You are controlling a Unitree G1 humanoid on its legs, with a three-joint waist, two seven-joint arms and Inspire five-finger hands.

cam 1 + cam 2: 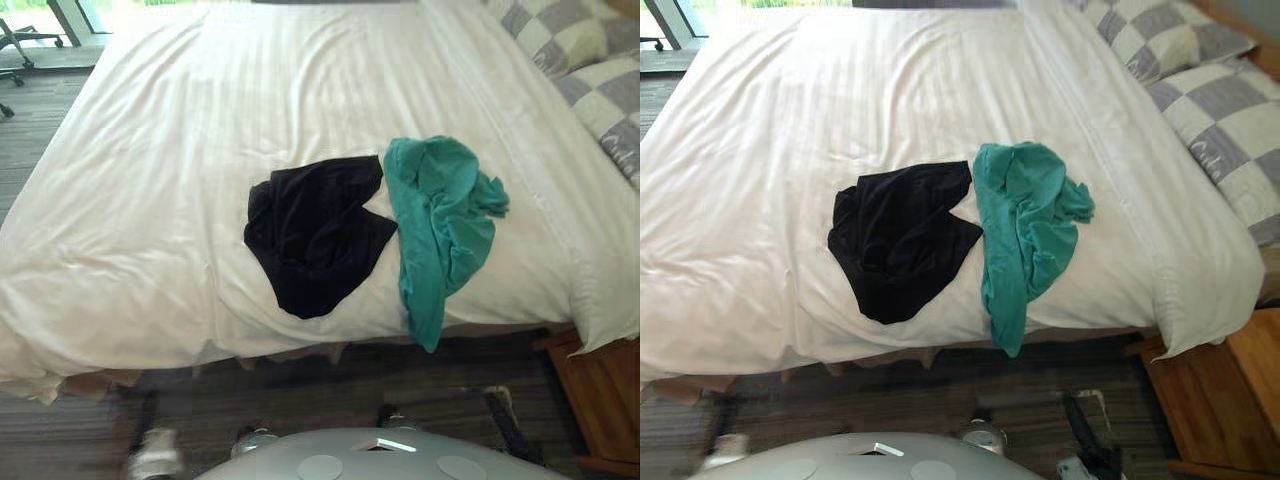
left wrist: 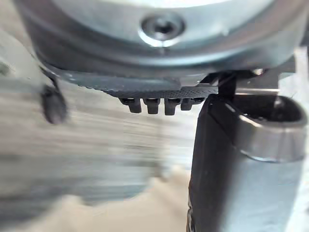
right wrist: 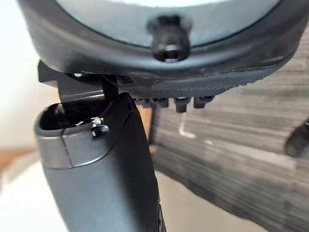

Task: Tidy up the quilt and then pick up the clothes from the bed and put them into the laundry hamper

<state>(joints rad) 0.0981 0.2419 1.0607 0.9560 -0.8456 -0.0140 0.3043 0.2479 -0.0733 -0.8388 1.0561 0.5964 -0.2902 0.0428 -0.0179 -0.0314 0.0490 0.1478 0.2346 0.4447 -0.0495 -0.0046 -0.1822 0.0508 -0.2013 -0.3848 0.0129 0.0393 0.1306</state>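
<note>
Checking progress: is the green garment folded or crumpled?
Crumpled: the green garment lies bunched in uneven folds on the white quilt, its near end hanging over the edge.

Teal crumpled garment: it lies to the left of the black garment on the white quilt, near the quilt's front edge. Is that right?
Not quite: the teal crumpled garment lies to the right of the black garment, not the left, as the left eye view shows. Both are on the white quilt near its front edge.
</note>
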